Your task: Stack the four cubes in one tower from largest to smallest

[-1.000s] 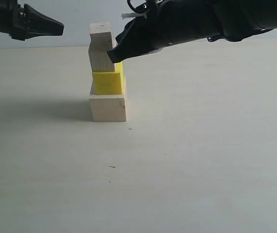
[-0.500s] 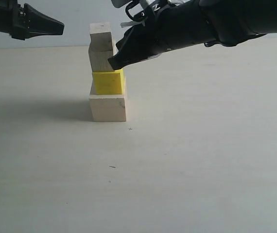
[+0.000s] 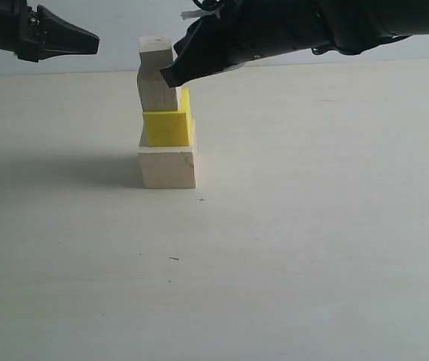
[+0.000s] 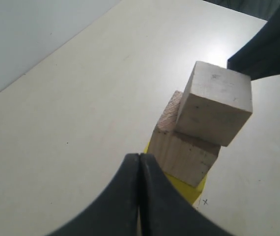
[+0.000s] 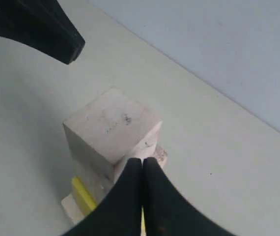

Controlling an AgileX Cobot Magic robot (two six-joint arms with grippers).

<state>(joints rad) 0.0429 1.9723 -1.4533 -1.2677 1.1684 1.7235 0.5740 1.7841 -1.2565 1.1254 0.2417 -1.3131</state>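
Pale wood makes up the large cube [image 3: 167, 167], set on the white table [image 3: 312, 241] at about 10 o'clock from the centre of the exterior view. On it are stacked the yellow cube [image 3: 166, 128], the medium cube [image 3: 154, 94] and the small cube [image 3: 154, 51], so the tower [image 3: 165, 120] is judged built. Its long axis is upright, pointing to 12 o'clock, though the two upper cubes are offset toward 9 o'clock and twisted against those below.

The right gripper [image 3: 168, 78], jaws pressed together on nothing, is placed at the 3 o'clock side of the small cube; contact cannot be confirmed. The left gripper [image 3: 92, 43], likewise pressed together and empty, is held apart at 9 o'clock of the small cube.

If squaring is intended, any push should be made slowly and flat against a face, with the opposite side braced. Otherwise the tip should be drawn off toward 3 o'clock without the top being brushed.
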